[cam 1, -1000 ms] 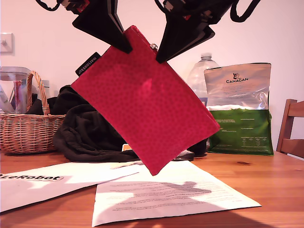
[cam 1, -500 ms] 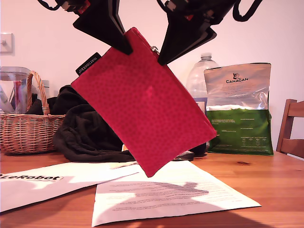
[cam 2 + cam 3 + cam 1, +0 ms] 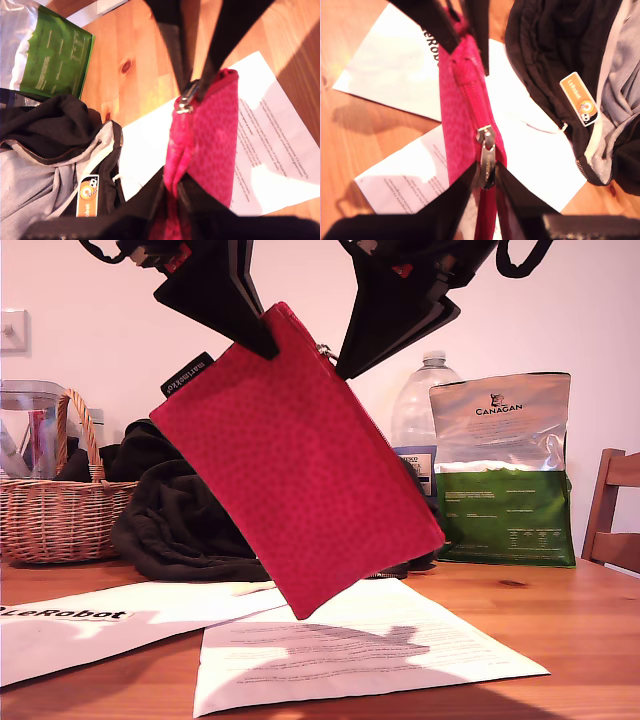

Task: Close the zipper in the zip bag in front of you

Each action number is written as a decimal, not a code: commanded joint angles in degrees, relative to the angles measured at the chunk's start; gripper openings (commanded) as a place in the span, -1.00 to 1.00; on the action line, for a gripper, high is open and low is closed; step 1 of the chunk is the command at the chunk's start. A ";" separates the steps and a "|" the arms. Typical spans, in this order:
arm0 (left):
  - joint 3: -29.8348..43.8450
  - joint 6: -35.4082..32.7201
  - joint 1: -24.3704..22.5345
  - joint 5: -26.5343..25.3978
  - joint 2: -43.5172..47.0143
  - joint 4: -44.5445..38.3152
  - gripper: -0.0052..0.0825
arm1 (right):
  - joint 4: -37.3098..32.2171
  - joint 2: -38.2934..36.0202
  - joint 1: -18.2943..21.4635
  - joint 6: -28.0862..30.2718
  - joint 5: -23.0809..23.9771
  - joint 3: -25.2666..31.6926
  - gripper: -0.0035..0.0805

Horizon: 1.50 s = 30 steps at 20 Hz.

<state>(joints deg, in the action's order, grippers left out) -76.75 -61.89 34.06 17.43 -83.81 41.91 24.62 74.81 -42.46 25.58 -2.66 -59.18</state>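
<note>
While the wooden bench (image 3: 585,640) carried printed sheets (image 3: 360,650), a dark jacket (image 3: 175,520) and a green Canagan bag (image 3: 505,475), the pink-red zip bag (image 3: 300,470) hung tilted in the air above the sheets, clear of the bench. My first pincer (image 3: 262,340) was clamped on the bag's upper corner, towards the exterior view's left. My second pincer (image 3: 345,365), just beside it towards the exterior view's right, was closed on the silver pull tab (image 3: 486,160). Between the two pincers, the red zipper (image 3: 475,105) ran along the bag's upper edge.
</note>
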 commanded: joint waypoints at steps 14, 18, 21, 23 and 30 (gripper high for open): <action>-0.31 -0.02 -1.92 0.15 -0.22 -2.75 -0.93 | 1.38 -0.09 -0.13 2.80 0.81 0.44 -0.95; -0.31 -0.02 -1.92 1.36 -0.22 -2.75 -0.93 | 0.02 -0.09 -0.20 1.70 2.23 0.42 -0.64; -0.31 -0.13 -1.86 1.75 -0.22 -2.73 -0.93 | -2.75 -0.09 -0.17 1.40 2.23 0.15 -0.40; -0.31 -1.27 -1.73 3.06 -0.22 -2.49 -0.93 | -4.33 -0.09 -0.15 1.46 2.21 0.15 -0.42; -0.31 -3.10 -0.66 4.50 -0.22 -2.73 -0.93 | -6.27 -0.09 1.55 3.08 0.48 0.15 -0.47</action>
<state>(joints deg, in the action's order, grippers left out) -76.75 -64.36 32.80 21.17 -83.81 40.16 18.94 74.81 -41.17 28.58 -2.00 -59.16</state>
